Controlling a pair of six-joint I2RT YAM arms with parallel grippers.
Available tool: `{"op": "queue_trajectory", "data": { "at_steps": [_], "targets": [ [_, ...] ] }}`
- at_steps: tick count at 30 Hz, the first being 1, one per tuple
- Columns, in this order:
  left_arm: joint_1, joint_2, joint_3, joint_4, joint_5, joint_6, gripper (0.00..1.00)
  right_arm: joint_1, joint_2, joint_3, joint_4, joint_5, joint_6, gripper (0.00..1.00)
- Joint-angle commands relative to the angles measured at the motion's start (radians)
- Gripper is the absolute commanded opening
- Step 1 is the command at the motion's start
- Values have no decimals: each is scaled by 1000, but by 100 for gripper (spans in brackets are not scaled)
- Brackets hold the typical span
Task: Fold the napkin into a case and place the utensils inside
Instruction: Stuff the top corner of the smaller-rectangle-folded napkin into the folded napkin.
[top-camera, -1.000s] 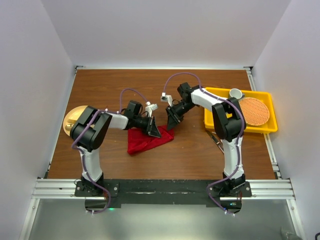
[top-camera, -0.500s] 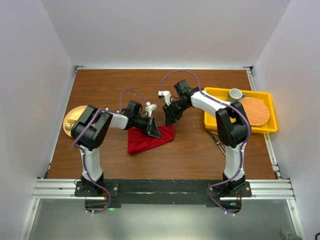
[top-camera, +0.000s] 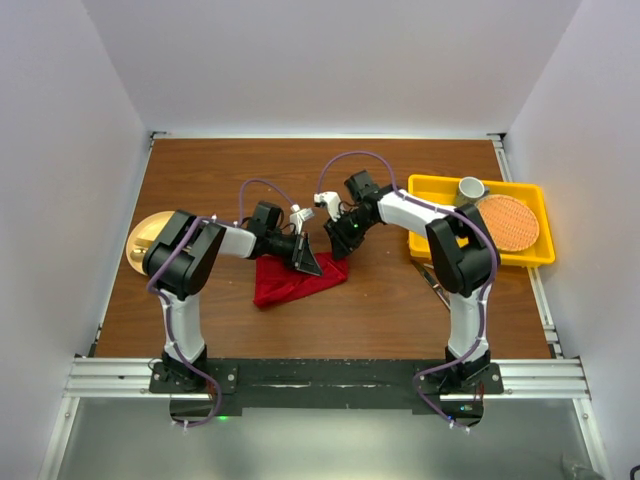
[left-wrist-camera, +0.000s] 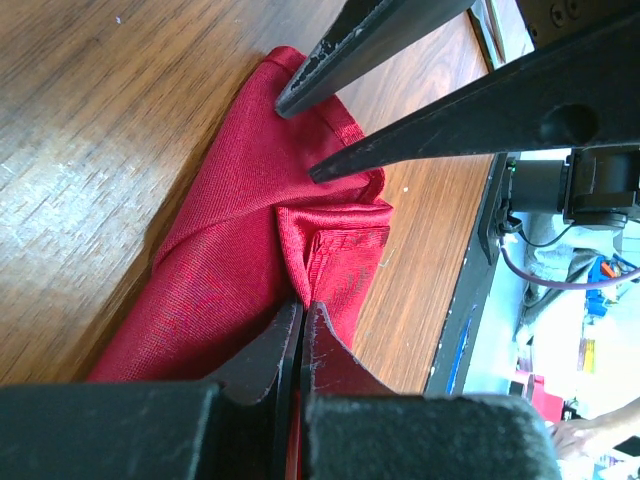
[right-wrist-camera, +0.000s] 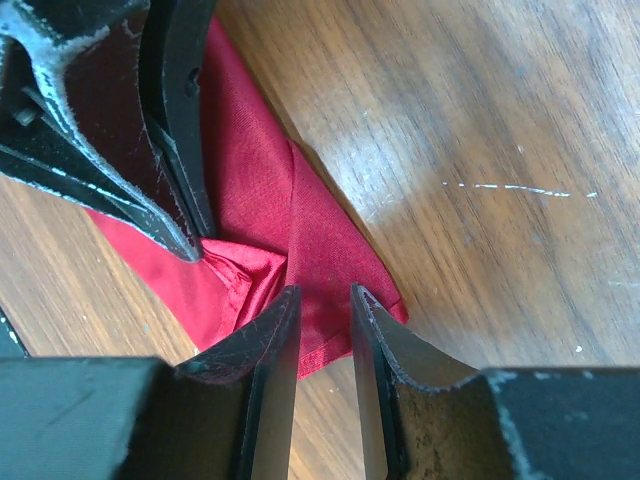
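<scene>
On the wooden table (top-camera: 400, 300), left hand (left-wrist-camera: 300, 318) clamps the red napkin (left-wrist-camera: 225, 250); right hand (right-wrist-camera: 322, 296) hangs parted over its corner.

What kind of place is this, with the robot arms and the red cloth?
Probably a robot testing booth, not a home: plain white walls box in a brown wooden table, and two black-and-white robot arms are bolted to a silver metal rail at its edge.

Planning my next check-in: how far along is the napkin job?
Done: napkin partly folded into a bunched wedge. In hand: left gripper pinches a fold; right gripper, jaws open, sits over its corner. Left: finish folding, then load the utensils lying near the tray.
</scene>
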Motion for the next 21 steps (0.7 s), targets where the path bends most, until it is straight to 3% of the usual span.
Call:
{"op": "queue_trajectory", "data": {
  "at_steps": [1, 12, 21],
  "targets": [
    [9, 27, 3, -14, -35, 10, 0, 7, -82, 23, 26, 29, 17, 31],
    [9, 40, 6, -3, -28, -2, 0, 27, -102, 63, -31, 1, 17, 30],
    [16, 40, 0, -1, -23, -8, 0, 71, -67, 30, -4, 89, 8, 30]
  ]
}}
